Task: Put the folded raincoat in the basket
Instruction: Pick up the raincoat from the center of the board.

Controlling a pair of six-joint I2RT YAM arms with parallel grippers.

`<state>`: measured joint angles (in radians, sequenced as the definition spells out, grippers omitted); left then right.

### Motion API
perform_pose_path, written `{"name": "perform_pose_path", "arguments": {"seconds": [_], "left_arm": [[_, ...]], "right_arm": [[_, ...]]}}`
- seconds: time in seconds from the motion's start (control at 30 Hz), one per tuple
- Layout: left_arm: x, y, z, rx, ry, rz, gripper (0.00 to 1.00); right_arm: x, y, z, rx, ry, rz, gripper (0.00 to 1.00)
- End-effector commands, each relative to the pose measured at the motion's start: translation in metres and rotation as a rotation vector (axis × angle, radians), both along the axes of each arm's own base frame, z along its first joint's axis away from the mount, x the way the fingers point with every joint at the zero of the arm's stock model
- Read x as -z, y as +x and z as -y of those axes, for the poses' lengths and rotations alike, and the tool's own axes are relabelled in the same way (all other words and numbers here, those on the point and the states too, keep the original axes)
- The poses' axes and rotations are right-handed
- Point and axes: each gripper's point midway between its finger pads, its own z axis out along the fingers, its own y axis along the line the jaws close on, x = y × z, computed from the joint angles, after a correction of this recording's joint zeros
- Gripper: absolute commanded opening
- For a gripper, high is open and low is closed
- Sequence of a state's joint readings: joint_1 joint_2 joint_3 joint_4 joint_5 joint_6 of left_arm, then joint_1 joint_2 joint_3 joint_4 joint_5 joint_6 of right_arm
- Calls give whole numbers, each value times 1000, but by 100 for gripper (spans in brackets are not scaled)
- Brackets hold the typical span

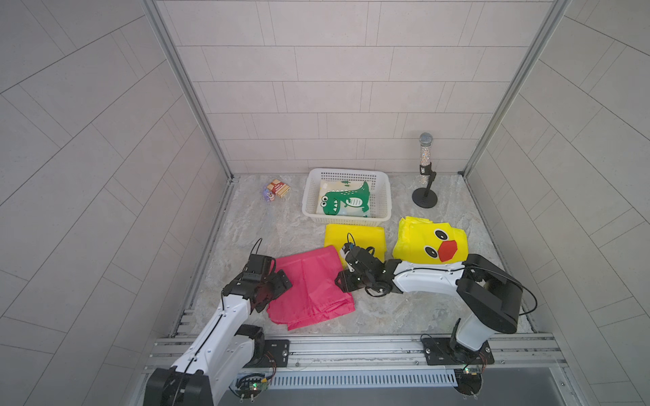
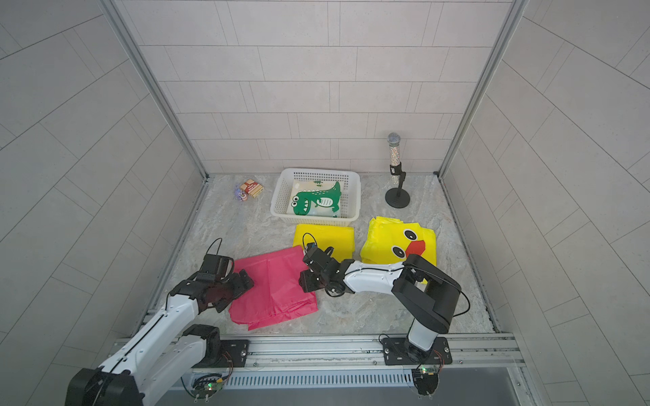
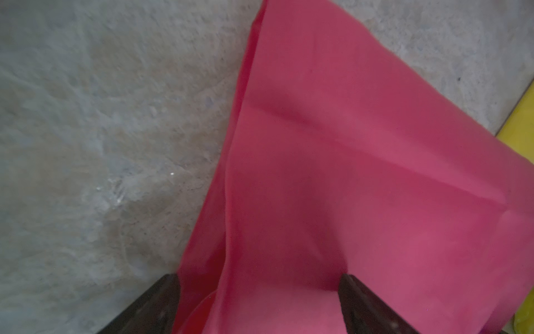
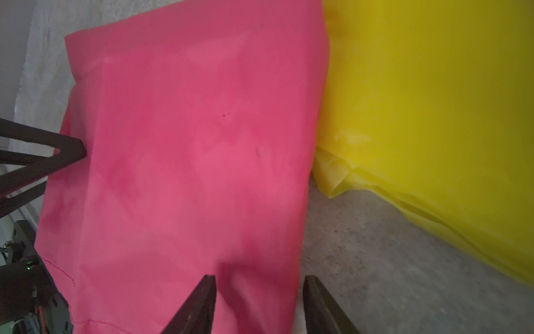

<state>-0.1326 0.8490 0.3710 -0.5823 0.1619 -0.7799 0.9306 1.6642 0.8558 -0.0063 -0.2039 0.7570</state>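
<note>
A pink folded raincoat (image 1: 311, 286) (image 2: 274, 286) lies flat on the table's front middle. My left gripper (image 1: 272, 293) (image 3: 258, 279) stands open at its left edge, its fingers wide apart over the pink cloth (image 3: 346, 144). My right gripper (image 1: 343, 277) (image 4: 260, 279) is at the raincoat's right edge, open, with the pink edge (image 4: 187, 144) lying between its fingers. The white basket (image 1: 309, 198) (image 2: 279, 198) stands behind, at the back middle. A folded raincoat with a green dinosaur print (image 1: 346, 200) lies inside it.
A plain yellow folded raincoat (image 1: 355, 233) lies just in front of the basket, partly under my right wrist. A yellow duck-face raincoat (image 1: 432, 242) lies to the right. A glittery microphone on a black stand (image 1: 425, 168) is back right; small toy boxes (image 1: 278, 189) back left.
</note>
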Motion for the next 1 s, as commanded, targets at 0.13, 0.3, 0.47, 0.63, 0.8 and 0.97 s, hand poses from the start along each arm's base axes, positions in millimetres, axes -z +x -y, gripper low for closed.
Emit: {"name": "perform_pose_path", "arguments": {"seconds": [0.13,0.3,0.47,0.63,0.8,0.97], "left_arm": [[-5,3,-25,-34,140,61,94],[-8,8,-22,-11,137,82,94],[4,4,-18,-6,114,32,94],[21,-1,-8,15,71,-25,94],[31,-7,2,27,22,-30,86],[29,-7,9,36,-8,-1,69]], "right_arm": [[-8,5,-6,-48,15,18,71],[-3,7,-15,-75,18,-5,73],[8,7,-16,-61,8,-26,73],[18,5,-19,-53,16,-47,73],[25,-1,-29,-65,29,-63,71],[25,-6,-35,-63,46,-69,64]]}}
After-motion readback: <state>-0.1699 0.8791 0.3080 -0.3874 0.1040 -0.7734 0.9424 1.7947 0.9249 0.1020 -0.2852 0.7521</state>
